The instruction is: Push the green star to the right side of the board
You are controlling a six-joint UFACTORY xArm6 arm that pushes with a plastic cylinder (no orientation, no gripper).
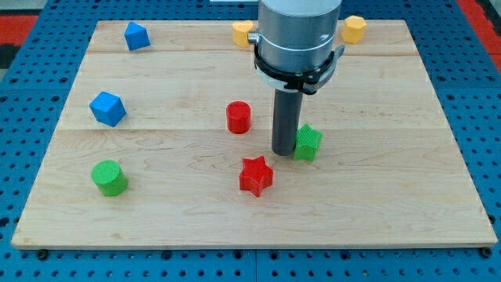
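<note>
The green star (308, 143) lies a little right of the board's middle. My tip (283, 151) stands right against the star's left side, touching or nearly touching it. The rod rises to the grey arm body (298, 35) at the view's top, which hides part of the board behind it.
A red star (255, 175) lies below and left of my tip. A red cylinder (239, 117) is to the left. A green cylinder (109, 178) and two blue blocks (107, 108) (137, 36) are on the left. Yellow blocks (242, 33) (354, 29) sit at the top edge. The wooden board (391, 196) rests on a blue pegboard.
</note>
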